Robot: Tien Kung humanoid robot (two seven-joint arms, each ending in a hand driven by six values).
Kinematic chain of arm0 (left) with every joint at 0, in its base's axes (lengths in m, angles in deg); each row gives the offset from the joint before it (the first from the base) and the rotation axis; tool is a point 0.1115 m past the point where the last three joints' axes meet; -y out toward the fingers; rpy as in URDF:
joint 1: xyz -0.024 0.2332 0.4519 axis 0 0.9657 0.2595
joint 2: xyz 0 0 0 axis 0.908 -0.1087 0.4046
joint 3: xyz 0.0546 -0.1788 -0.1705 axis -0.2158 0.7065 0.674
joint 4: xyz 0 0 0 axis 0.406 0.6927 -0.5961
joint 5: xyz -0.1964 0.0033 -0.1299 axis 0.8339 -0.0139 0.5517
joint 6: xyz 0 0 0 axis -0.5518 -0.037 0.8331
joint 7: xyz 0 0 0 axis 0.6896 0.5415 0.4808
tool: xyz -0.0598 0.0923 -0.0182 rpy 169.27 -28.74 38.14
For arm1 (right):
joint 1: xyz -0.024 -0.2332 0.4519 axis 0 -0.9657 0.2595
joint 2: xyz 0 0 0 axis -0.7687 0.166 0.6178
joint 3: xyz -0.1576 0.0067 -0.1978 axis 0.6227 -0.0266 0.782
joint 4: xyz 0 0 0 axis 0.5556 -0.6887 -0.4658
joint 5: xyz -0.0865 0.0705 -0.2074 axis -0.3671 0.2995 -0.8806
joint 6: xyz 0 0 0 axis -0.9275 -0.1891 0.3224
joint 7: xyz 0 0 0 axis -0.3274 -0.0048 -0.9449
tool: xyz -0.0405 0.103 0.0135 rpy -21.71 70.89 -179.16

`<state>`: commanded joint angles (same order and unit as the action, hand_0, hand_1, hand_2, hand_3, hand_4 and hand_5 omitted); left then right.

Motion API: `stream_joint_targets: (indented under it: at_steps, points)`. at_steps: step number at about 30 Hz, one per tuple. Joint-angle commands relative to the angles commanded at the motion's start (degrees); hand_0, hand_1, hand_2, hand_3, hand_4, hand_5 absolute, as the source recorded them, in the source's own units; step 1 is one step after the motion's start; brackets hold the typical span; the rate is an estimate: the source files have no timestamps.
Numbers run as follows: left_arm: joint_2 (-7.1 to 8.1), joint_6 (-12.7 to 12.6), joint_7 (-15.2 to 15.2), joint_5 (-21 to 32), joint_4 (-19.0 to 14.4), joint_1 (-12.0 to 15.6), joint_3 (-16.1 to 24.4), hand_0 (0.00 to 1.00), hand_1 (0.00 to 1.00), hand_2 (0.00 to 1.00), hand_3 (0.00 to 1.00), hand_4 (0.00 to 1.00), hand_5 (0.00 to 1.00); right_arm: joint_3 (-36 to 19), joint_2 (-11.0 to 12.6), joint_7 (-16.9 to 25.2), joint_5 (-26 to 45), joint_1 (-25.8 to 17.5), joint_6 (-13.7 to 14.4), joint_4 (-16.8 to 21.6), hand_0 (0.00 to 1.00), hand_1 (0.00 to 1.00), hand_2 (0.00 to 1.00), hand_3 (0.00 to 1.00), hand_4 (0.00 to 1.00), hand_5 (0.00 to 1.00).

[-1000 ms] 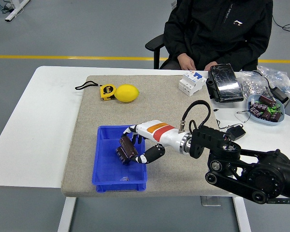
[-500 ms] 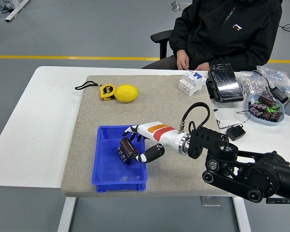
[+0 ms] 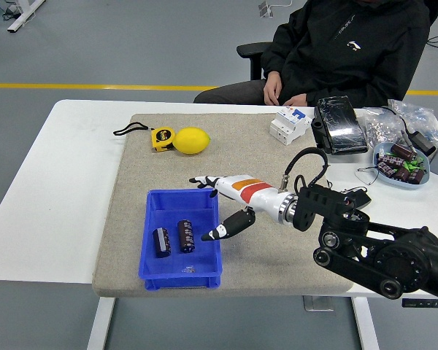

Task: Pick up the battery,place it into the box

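Two dark cylindrical batteries lie in the blue box: one in the middle and another to its left. My right hand hovers over the box's right rim, its white fingers spread and holding nothing. The thumb points down at the rim beside the middle battery. The black right arm comes in from the lower right. The left arm is out of view.
A yellow lemon and a yellow tape measure lie at the mat's far left. A white breaker, a black device and a bowl of batteries stand far right. A person sits behind the table, hands near its edge.
My right hand let go of the battery, which now lies in the box. The fingers opened and the hand drew back to the right and upward. The person shifted slightly right.
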<state>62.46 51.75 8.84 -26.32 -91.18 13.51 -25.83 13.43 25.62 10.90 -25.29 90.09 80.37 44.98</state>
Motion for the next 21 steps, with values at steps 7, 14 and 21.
stream_joint_targets:
  at_steps: [7, 14, 21]
  points:
    - [0.05, 0.1, 0.2, -0.5, 0.0, 0.1, 0.3, 0.723, 0.698, 0.662, 0.585, 0.632, 0.538, -7.3, -0.8, 8.9, 16.1, -1.8, 5.7, -7.0, 0.787, 0.786, 0.864, 0.934, 0.998, 0.506]
    - [-0.06, 0.1, 0.2, -0.6, -0.1, 0.1, 0.2, 0.723, 0.700, 0.662, 0.585, 0.631, 0.537, -6.3, -2.7, 10.1, 32.9, -0.6, -4.1, -19.8, 0.838, 0.834, 0.872, 0.924, 0.998, 0.737]
    - [-0.28, -0.1, -0.1, 0.6, 0.0, -0.1, -0.5, 0.723, 0.703, 0.662, 0.585, 0.632, 0.539, -2.6, -4.5, 11.4, 49.6, 0.9, -9.7, -30.3, 0.889, 0.858, 0.883, 0.931, 0.998, 0.811]
